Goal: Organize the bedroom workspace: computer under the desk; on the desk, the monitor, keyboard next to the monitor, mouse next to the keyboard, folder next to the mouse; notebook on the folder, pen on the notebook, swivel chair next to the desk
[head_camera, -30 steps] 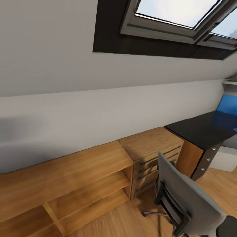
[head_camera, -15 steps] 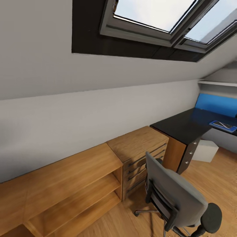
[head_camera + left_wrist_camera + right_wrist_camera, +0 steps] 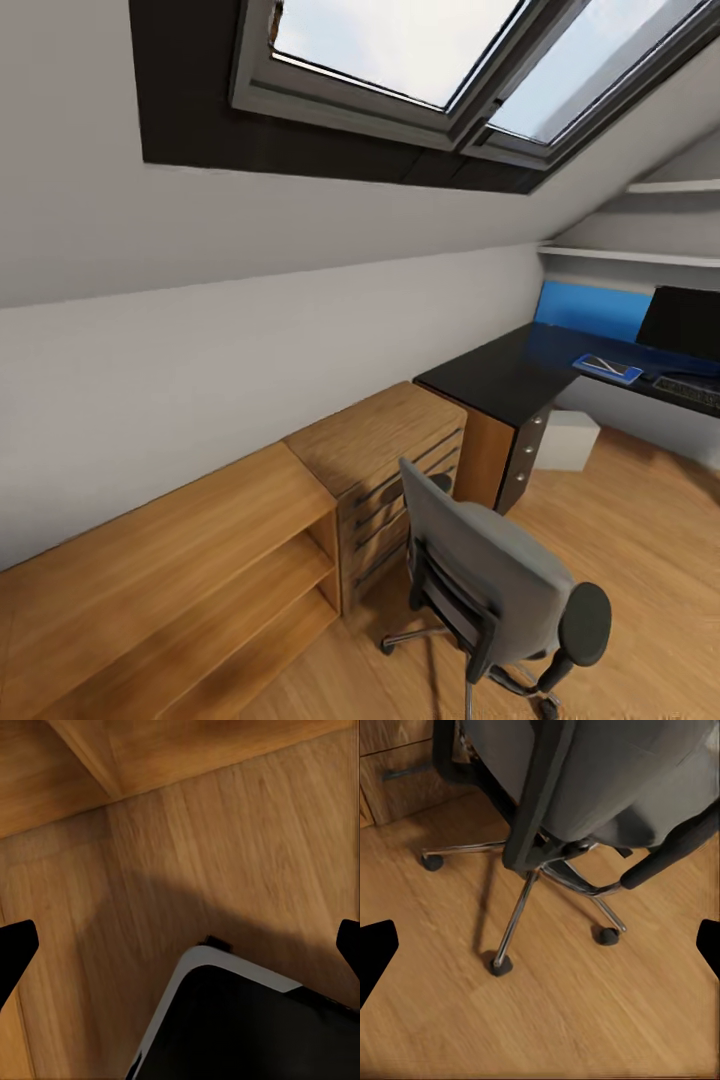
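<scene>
Swivel chair (image 3: 585, 787) sat just ahead of the right end effector (image 3: 540, 945), fingers spread wide, nothing held. Left end effector (image 3: 180, 945) gaped too, over wooden floor (image 3: 225, 832). Chair probably rolls easy on castors; I'd push the stiff backrest. Glossy black surface (image 3: 500, 375) sat beyond, folder (image 3: 607, 368) on it, attic bedroom.

The chair (image 3: 495, 580) stands on the floor (image 3: 640, 520) before the drawer chest (image 3: 385, 455), with open shelving (image 3: 190, 560) to the chest's left. Right of the chest runs the counter (image 3: 500, 375), carrying the folder (image 3: 607, 368), keyboard (image 3: 690, 390) and monitor (image 3: 682, 322) toward its right end. The computer (image 3: 568, 440) sits on the floor under the counter.
</scene>
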Controlling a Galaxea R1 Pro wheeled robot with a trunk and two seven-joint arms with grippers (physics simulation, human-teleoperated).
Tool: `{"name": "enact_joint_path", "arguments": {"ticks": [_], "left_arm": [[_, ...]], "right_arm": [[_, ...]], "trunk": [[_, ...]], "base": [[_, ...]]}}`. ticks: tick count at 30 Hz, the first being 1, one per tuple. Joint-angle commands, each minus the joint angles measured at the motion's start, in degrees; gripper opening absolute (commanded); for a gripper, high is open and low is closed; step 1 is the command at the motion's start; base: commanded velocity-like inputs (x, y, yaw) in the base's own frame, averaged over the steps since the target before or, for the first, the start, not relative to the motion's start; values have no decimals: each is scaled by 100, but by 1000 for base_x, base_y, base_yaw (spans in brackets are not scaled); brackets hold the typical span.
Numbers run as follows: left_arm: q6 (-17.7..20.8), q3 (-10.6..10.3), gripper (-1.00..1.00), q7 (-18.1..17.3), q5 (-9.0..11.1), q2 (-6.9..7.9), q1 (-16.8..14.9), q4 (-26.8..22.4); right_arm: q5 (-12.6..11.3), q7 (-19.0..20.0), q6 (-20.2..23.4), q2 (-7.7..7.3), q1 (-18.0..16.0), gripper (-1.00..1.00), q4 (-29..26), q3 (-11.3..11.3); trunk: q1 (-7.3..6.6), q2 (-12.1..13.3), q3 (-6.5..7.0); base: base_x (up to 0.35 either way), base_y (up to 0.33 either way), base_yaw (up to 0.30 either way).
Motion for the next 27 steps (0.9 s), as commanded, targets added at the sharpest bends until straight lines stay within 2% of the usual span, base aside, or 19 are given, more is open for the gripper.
{"name": "enact_joint_path", "arguments": {"ticks": [1,10,27], "left_arm": [[-16,-49,100,46,31,6,-4,-15],[-16,-49,100,44,35,6,-4,-15],[-16,-54,100,46,35,6,-4,-15]], "right_arm": [[-13,-30,-13,3,-8,100,11,49],[-12,-30,-13,5,-8,100,13,50],[-23,-23,4,39,-8,100,8,59]], "trunk": [[4,-13,-9],[4,-13,26],[4,-13,8]], "base": [[0,0,-287],[0,0,-283],[0,0,-25]]}}
